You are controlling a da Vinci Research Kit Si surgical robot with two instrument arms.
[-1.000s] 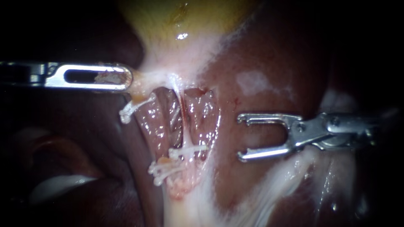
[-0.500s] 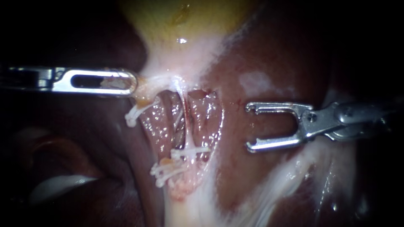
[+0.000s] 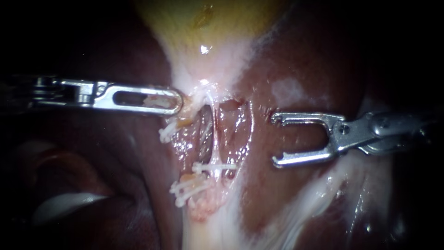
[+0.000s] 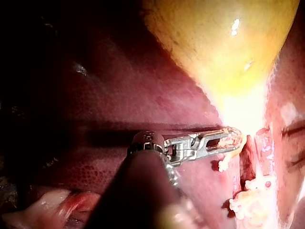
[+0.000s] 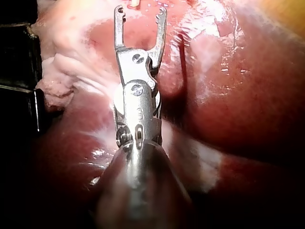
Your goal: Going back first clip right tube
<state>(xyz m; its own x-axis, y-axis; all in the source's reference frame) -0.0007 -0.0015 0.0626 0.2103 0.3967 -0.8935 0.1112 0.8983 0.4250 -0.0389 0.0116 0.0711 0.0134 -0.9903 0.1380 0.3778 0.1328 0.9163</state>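
Since the clip sits across the right tube, low in the opened window between gallbladder and liver, the way out is straight back along the shaft. The right instrument hangs just beside that window, jaws wide apart and empty. The left instrument, jaws closed on the gallbladder's neck, should hold its pull even.

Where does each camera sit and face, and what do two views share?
Endoscope: close to tissue, facing the clipped tubes; left instrument and right instrument enter from either side.
Left wrist: along the left instrument's shaft, facing the gallbladder.
Right wrist: along the right instrument, open jaws over liver.
Shared: endoscope and left wrist show clips.
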